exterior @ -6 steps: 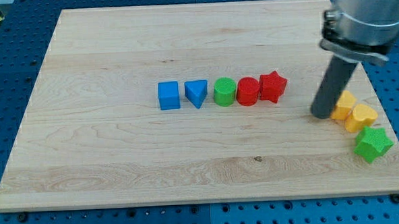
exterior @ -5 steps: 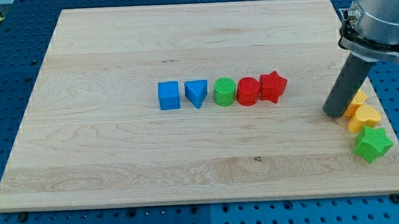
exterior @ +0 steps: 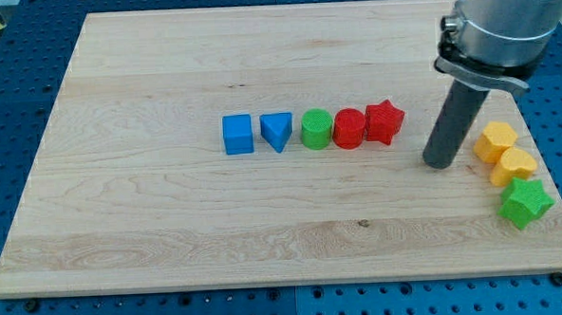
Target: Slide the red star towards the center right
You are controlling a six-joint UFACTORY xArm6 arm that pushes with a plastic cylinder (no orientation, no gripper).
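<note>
So the red star [exterior: 385,122] sits at the right end of that little row mid-board, touching the red cylinder [exterior: 349,129], with the green cylinder [exterior: 316,129] next along. The rod has no jaws at all and holds nothing; its tip [exterior: 438,163] rests on the wood to the star's right, between it and the yellow blocks [exterior: 494,142]. Wrong side for a rightward shove, I'd say. It should loop round above or below the row, wedge in at the star's left and push slowly, or the cylinder tags along.

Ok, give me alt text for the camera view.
My tip rests right of a row: blue cube, blue triangle, green cylinder, red cylinder, red star. Two yellow blocks and a green star sit far right.
</note>
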